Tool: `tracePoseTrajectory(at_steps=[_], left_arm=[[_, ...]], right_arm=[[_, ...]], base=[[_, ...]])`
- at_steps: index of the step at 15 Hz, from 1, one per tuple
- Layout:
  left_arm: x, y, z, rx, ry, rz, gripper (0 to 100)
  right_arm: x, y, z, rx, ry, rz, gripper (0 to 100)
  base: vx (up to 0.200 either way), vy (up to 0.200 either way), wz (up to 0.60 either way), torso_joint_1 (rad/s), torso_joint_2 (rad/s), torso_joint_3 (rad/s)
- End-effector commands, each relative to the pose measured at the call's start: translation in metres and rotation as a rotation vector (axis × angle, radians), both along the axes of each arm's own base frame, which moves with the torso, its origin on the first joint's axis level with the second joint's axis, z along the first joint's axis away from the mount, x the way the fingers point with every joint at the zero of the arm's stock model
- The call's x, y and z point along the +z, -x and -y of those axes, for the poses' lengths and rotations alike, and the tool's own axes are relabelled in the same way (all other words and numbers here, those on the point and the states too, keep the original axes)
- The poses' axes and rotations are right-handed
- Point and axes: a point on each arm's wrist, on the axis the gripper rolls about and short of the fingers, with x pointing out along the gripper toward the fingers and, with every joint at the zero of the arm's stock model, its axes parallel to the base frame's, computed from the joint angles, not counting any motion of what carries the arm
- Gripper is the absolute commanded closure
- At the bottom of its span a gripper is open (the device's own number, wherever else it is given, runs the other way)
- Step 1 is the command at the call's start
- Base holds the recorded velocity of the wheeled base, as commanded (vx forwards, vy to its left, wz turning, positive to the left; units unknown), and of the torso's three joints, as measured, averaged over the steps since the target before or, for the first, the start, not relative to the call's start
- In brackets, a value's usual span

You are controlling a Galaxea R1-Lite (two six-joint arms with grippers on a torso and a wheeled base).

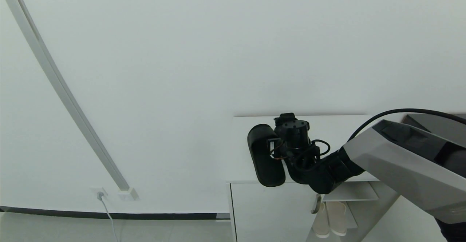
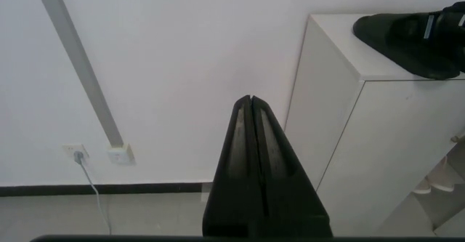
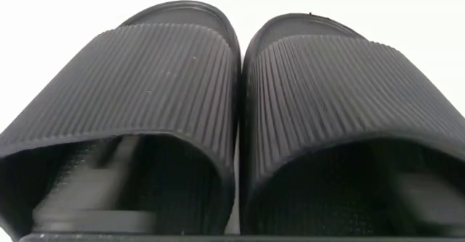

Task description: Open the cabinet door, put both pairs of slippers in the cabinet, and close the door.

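Observation:
A pair of black slippers [image 1: 265, 160] lies side by side at the front edge of the white cabinet top [image 1: 342, 125], toes towards the wall. My right gripper [image 1: 279, 148] is closing on the pair. One finger [image 3: 87, 198] sits under each ribbed strap [image 3: 145, 75]. Below, the cabinet's right side stands open, and a pair of white slippers [image 1: 329, 218] rests on a shelf inside. My left gripper [image 2: 251, 126] is shut and empty, out in front of the wall to the cabinet's left; from there the black slippers [image 2: 410, 42] show on the cabinet [image 2: 349, 126].
The cabinet's left front panel [image 1: 269, 213] is shut. A white shelf [image 1: 349, 191] shows in the open part. A grey cable duct [image 1: 62, 85] runs down the wall to a socket [image 1: 99, 194] with a cord plugged in. Bare floor lies left of the cabinet.

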Motion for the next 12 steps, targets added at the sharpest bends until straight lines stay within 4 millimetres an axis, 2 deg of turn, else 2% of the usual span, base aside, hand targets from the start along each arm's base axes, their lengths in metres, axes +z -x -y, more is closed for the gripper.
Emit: tracePoseTrajectory(at_steps=[1, 5, 8, 10, 12], left_arm=[[0.0, 0.0, 0.0, 0.0, 0.0, -0.001, 100], [0.0, 0.0, 0.0, 0.0, 0.0, -0.002, 100], [0.0, 0.0, 0.0, 0.0, 0.0, -0.001, 100], [0.0, 0.0, 0.0, 0.0, 0.0, -0.002, 100], [0.0, 0.0, 0.0, 0.0, -0.001, -0.001, 100]], right_arm=[[-0.001, 0.0, -0.001, 0.001, 0.0, -0.001, 100], [0.001, 0.002, -0.001, 0.004, -0.004, 0.003, 100], [0.017, 0.014, -0.002, 0.021, -0.016, 0.019, 100], [0.034, 0.032, -0.001, 0.045, -0.024, 0.027, 100], [0.056, 0.078, 0.008, 0.131, -0.031, 0.018, 100]], base=[[0.0, 0.0, 0.0, 0.0, 0.0, 0.0], [0.0, 0.0, 0.0, 0.0, 0.0, 0.0], [0.0, 0.0, 0.0, 0.0, 0.0, 0.0], [0.0, 0.0, 0.0, 0.0, 0.0, 0.0], [0.0, 0.0, 0.0, 0.0, 0.0, 0.0]])
